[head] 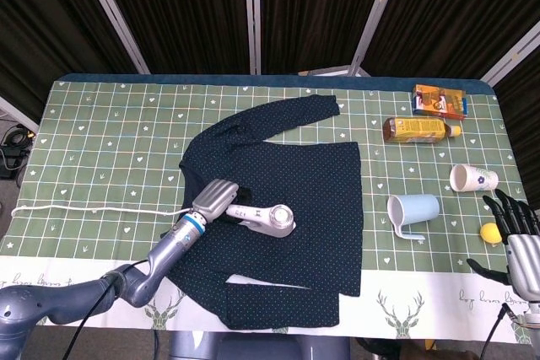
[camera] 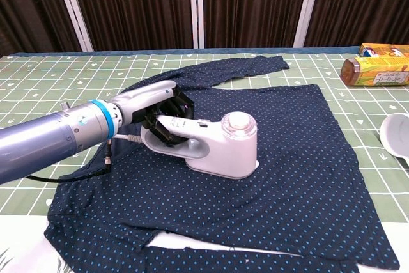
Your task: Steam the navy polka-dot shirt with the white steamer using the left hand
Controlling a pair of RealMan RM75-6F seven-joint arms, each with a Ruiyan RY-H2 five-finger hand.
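Plainly the left hand [camera: 163,110] has the white steamer [camera: 214,145] by its handle, fingers wrapped round the grip, and the steamer's head sits flat on the navy polka-dot shirt [camera: 287,151], just beyond the fingers toward the robot's right. The steamer's long axis runs from the hand across the chest of the shirt, nearly level with the table's [head: 110,132] near edge, so most of the unsteamed cloth lies onward from the head, further right of the hand, and some below it toward the near sleeve. I would judge the coming stroke turns on that: pushing on along the same line carries the head over the broad right panel, where the fabric spreads fairly flat.

Well off from that hand, at the far right edge of the table, the right hand [head: 519,238] hangs with its fingers spread and nothing in them, so the left is the only one placed for the work.

From the chest view you see the fingers hooked under the handle and the cord trailing back. The head view [head: 215,200] shows instead the whole shirt [head: 287,208] outline, the sleeve thrown up beyond the hand, and the steamer [head: 270,219] near the garment's middle.
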